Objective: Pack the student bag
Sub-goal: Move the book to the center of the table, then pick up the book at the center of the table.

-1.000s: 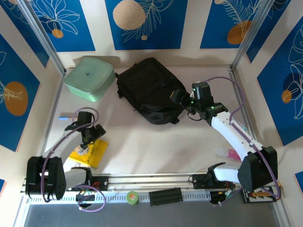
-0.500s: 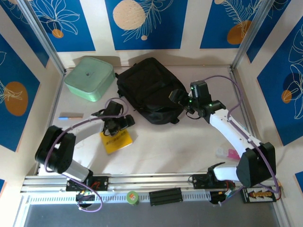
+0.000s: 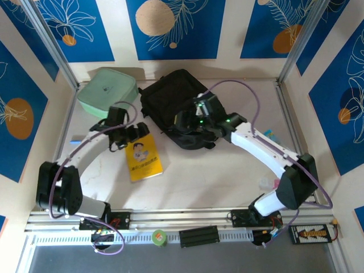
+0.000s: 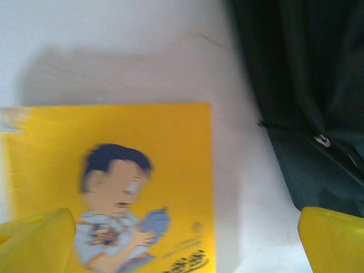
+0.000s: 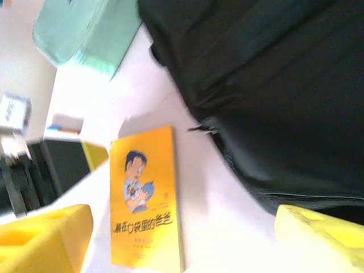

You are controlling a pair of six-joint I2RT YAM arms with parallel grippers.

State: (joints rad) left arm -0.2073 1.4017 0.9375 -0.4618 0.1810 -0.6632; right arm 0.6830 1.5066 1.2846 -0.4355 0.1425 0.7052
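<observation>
The student bag (image 3: 179,105) is a black backpack lying flat at the back centre of the table; it also fills the right of the left wrist view (image 4: 307,85) and the top of the right wrist view (image 5: 273,79). A yellow book (image 3: 144,160) with a cartoon boy on its cover lies flat just left of the bag (image 4: 114,182) (image 5: 145,199). My left gripper (image 3: 132,137) hovers open over the book's far edge (image 4: 185,247), nothing between its fingers. My right gripper (image 3: 182,120) is open above the bag's near left corner (image 5: 182,236), holding nothing.
A mint-green lidded box (image 3: 108,94) stands at the back left, close to the bag (image 5: 85,34). A blue-tipped pen (image 3: 75,141) lies by the left wall. Small pink items (image 3: 268,183) sit near the right arm's base. Metal frame rails edge the table.
The left arm carried the yellow book from the near left up toward the bag and let it go on the table. The right arm swung left across the bag's front.
</observation>
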